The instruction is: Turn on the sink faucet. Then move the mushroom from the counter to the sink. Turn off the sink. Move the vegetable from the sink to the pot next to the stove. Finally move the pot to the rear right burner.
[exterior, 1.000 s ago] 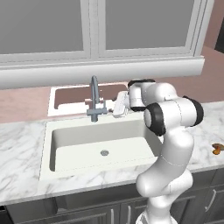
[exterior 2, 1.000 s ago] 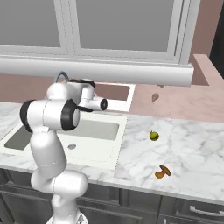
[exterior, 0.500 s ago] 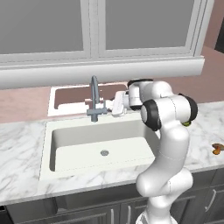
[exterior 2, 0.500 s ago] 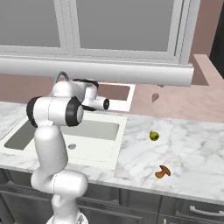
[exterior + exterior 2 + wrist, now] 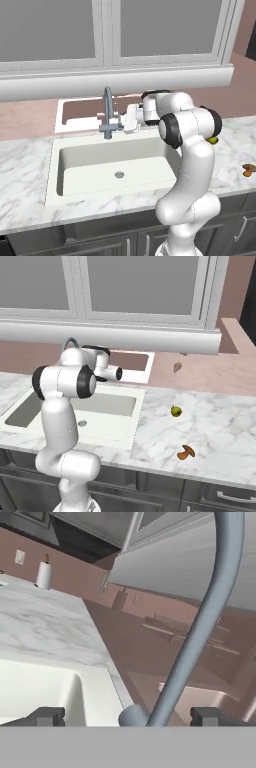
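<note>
The grey faucet (image 5: 107,112) stands behind the white sink (image 5: 69,159), with no water running from it. My gripper (image 5: 129,119) is just right of the faucet at the height of its base, open. In the hand view the curved faucet spout (image 5: 201,626) rises between my fingertips (image 5: 48,716), and its base (image 5: 133,716) sits midway between them, untouched. The brown mushroom (image 5: 186,452) lies on the marble counter (image 5: 220,431) right of the sink (image 5: 125,426), also seen as the mushroom (image 5: 248,170) at the far right. The pot and stove are out of view.
A small green vegetable (image 5: 176,411) lies on the counter between sink and mushroom. A window ledge (image 5: 115,80) overhangs the faucet. A paper towel roll (image 5: 44,574) stands far along the counter by the wall.
My hand has crept a little leftward, closer to the faucet. Its jaws stay open; nothing else has moved.
</note>
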You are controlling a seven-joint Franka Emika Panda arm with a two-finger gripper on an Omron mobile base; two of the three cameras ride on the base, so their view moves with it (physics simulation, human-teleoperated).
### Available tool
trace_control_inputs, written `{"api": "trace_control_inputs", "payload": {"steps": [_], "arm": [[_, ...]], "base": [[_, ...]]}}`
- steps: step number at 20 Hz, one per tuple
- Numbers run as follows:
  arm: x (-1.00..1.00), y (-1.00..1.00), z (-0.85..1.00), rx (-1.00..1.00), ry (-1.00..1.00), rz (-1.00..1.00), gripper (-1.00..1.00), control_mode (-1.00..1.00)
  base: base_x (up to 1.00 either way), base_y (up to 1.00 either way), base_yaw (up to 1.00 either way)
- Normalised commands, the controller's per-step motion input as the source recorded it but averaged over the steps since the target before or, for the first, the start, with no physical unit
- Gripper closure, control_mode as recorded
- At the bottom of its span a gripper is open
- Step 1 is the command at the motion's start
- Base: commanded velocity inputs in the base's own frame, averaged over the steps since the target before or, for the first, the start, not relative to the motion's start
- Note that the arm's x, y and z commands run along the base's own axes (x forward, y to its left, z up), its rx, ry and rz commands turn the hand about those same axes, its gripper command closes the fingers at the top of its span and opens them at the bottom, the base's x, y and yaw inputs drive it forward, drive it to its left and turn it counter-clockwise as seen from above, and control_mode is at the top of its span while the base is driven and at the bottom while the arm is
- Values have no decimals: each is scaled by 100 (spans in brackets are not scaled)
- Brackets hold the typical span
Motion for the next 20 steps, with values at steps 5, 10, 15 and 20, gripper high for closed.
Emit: {"api": "trace_control_inputs", "payload": {"steps": [5,10,15,20], "arm": [[4,17,-5,0,0,1,-100,-100],[0,25,-5,0,0,0,-100,-100],[4,14,-5,0,0,0,-100,-100],[0,-17,0,7,0,0,-100,-100]], "base": [[0,0,0],[0,0,0],[0,0,0],[0,0,0]]}}
